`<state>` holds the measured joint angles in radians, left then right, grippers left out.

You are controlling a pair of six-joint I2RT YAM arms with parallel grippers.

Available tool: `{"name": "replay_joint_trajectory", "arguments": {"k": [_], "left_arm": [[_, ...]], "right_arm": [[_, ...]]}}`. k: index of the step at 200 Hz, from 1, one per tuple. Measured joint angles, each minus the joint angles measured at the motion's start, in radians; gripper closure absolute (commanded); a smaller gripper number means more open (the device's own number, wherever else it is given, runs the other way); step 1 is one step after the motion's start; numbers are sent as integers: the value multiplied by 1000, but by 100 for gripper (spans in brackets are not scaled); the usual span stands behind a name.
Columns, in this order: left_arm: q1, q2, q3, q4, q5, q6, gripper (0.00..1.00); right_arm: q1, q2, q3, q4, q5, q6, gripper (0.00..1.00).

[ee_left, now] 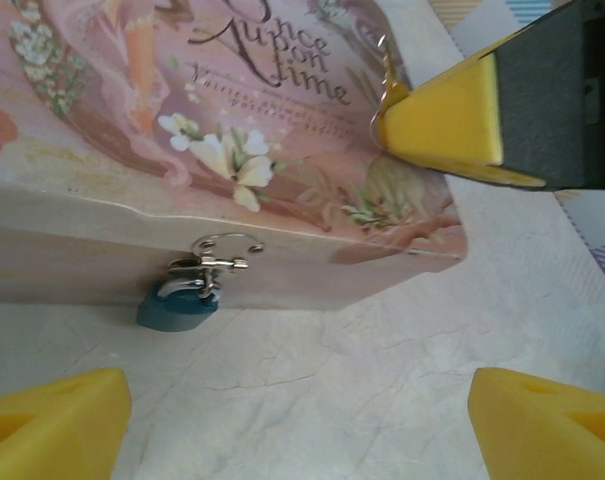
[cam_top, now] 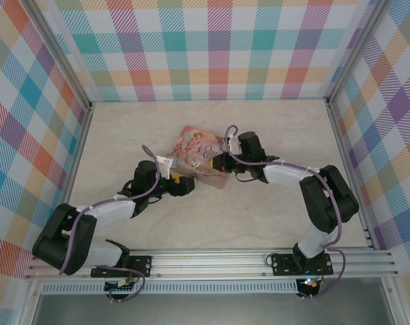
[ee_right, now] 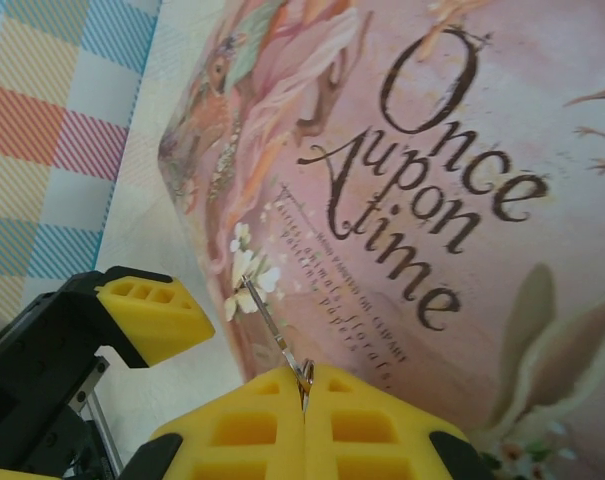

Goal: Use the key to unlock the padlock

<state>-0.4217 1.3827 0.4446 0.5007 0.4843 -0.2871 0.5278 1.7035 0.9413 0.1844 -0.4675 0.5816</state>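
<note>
The padlock (ee_left: 178,306), blue-teal with a thin silvery shackle, hangs from the metal hasp on the front wall of a pink pictured tin (ee_left: 232,120). My left gripper (ee_left: 297,440) stands open in front of it, its yellow fingertips wide apart on either side and touching nothing. My right gripper (ee_right: 304,392) is shut on the key (ee_right: 273,327), whose thin grey shaft pokes out over the tin's lid near its front edge. In the top view both grippers, left (cam_top: 181,183) and right (cam_top: 218,162), meet at the tin (cam_top: 199,154).
The marble-look table (cam_top: 259,217) is bounded by checked walls (cam_top: 211,47) at the back and both sides. A metal rail (cam_top: 225,261) runs along the near edge. Open tabletop lies all round the tin.
</note>
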Motion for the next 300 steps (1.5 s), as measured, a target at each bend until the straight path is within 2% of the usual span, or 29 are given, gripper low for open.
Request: {"name": "replay_joint_trajectory", "arguments": {"k": [38, 79, 161, 231, 300], "left_arm": [[8, 137, 2, 116, 1, 16, 12], [13, 276, 13, 238, 21, 23, 17], [19, 372, 51, 350, 46, 31, 21], [28, 439, 85, 401, 100, 12, 42], [28, 461, 92, 450, 154, -59, 51]], "right_arm": [[-3, 7, 3, -14, 8, 6, 97], [-3, 7, 3, -15, 7, 6, 97], [-4, 9, 11, -29, 7, 6, 97], [-8, 9, 11, -30, 7, 6, 97], [-8, 9, 11, -29, 7, 6, 97]]}}
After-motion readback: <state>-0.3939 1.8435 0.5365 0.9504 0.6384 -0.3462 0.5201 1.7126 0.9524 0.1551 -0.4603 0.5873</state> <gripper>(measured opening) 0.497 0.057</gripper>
